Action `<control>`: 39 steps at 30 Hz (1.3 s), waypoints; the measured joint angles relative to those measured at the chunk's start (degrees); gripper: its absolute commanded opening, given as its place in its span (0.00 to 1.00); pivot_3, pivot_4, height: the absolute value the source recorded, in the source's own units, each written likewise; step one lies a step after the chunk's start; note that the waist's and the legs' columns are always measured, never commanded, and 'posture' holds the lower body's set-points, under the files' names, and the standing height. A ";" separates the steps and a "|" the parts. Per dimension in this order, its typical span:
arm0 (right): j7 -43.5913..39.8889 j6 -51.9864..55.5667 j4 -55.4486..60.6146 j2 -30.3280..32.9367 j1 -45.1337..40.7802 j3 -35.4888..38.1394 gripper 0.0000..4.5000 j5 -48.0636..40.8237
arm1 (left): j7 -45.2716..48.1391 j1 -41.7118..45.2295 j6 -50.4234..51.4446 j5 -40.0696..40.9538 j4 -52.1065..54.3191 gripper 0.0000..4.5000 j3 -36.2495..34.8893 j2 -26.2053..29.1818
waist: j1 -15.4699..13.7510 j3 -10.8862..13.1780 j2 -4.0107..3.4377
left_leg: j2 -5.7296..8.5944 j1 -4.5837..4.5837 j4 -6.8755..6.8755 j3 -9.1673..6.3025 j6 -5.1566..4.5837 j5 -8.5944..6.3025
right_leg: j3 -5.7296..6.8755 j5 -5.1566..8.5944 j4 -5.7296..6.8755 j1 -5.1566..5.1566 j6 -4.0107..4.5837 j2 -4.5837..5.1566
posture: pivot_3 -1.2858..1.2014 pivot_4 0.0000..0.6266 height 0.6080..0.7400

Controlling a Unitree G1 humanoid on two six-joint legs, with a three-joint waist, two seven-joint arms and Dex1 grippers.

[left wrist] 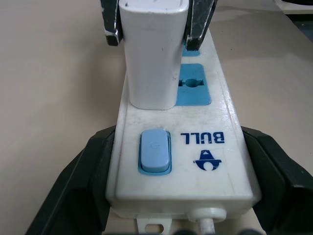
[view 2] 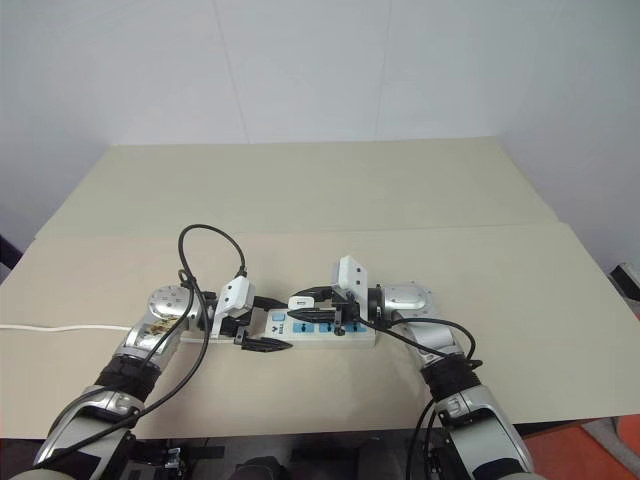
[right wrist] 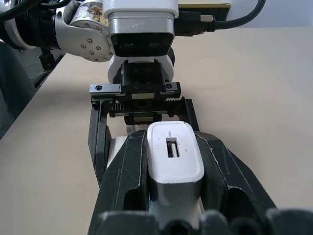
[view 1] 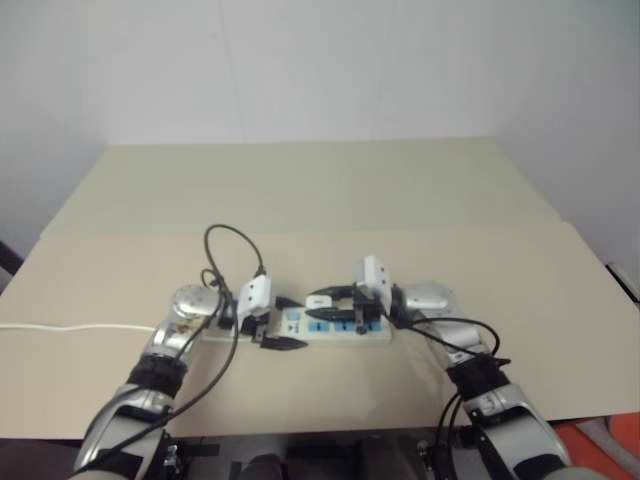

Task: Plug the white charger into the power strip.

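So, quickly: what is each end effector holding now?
Left end effector: closed on the power strip.
Right end effector: closed on the white charger.

Both arms are silver-grey metal with black bands near the wrists. Each wrist ends in a round silver joint ringed with small screws. A white boxy module sits on each tool: left tool [view 2: 262,322], right tool [view 2: 312,308]. Black looping cables run along both arms. Fingers [right wrist: 124,181] are black.

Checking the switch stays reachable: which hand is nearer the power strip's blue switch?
Left. The left hand clamps the power strip at the blue switch end; the right hand grips the white charger farther along.
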State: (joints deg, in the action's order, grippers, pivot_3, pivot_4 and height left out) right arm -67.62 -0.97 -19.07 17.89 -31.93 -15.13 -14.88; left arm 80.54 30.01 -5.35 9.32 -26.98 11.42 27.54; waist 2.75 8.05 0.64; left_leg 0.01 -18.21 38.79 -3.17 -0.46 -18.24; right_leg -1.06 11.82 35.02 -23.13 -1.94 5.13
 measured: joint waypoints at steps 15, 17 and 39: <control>-0.39 1.96 0.01 3.07 0.73 0.53 0.99 0.59 | -0.09 -0.08 -0.32 0.35 -0.18 0.73 -0.08 0.06 | -0.11 0.00 0.04 | 0.00 -0.05 0.00 -0.01 0.00 0.00 | 0.00 0.01 -0.04 -0.03 0.00 0.00 | 0.52 0.24 1.00; -1.35 3.91 2.58 5.59 1.46 0.64 0.99 0.14 | -0.06 0.30 -0.42 0.40 -0.65 0.73 -0.08 -0.14 | -0.28 0.02 0.04 | 0.01 -0.12 0.00 -0.03 0.00 0.00 | 0.03 0.01 -0.05 -0.06 0.00 0.01 | 0.52 0.24 1.00; -8.25 8.67 11.25 24.83 6.38 13.88 1.00 -4.68 | 1.36 3.81 -2.03 0.21 -5.78 1.00 -0.56 -0.24 | -0.82 0.36 0.24 | 0.05 -0.27 -0.01 0.00 -0.04 -0.02 | 0.06 0.05 -0.15 -0.10 -0.07 0.09 | 0.52 0.24 1.00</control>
State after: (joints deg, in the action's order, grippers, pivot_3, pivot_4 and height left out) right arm -75.86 7.70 -7.81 42.71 -25.54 -1.24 -19.56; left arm 81.91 33.82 -7.37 9.53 -32.77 10.86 27.30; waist 1.93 8.41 0.88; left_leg 0.06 -18.48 38.78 -3.17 -0.50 -18.26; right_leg -1.00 11.86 34.87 -23.22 -2.01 5.22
